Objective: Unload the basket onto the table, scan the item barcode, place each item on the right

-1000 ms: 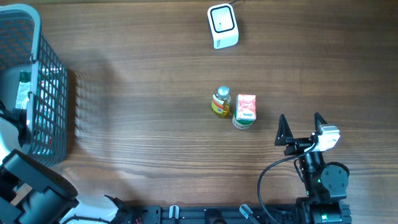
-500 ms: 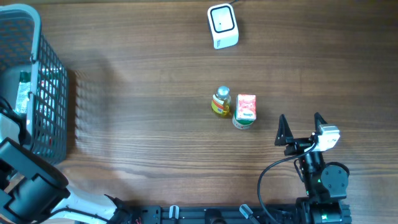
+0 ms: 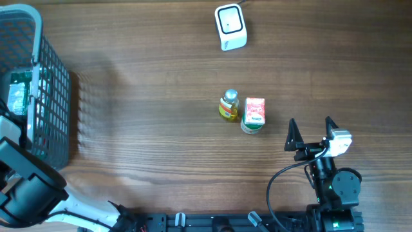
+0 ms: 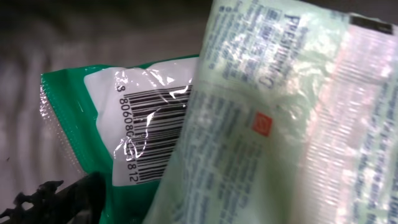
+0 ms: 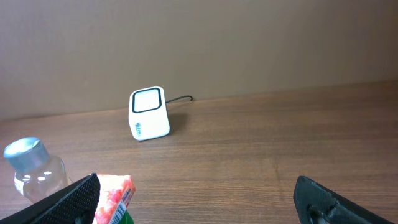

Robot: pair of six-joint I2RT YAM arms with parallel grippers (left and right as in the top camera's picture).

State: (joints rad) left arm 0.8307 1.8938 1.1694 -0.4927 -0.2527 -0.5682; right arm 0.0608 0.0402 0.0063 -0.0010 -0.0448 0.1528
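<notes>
A grey wire basket (image 3: 55,96) stands at the left edge of the wooden table (image 3: 141,77); inside it lies a green packet (image 3: 16,93), and the left arm (image 3: 26,187) reaches into the basket from the lower left corner; in the left wrist view the green packet's white panel with a printed barcode (image 4: 146,124) faces the camera at close range, partly overlapped on the right by a pale green packet (image 4: 280,124) lying across it; of the left hand only one dark fingertip (image 4: 59,199) shows at the bottom left, so I cannot tell how wide that hand stands or whether it grips anything; the white barcode scanner (image 3: 230,26) sits at the far edge of the table, well apart from the basket; near the middle a small bottle (image 3: 228,105) of yellow liquid stands just beside a red carton (image 3: 255,111); the right hand (image 3: 310,122) rests near the carton with its fingers spread wide, holding nothing, pointed toward the scanner.
</notes>
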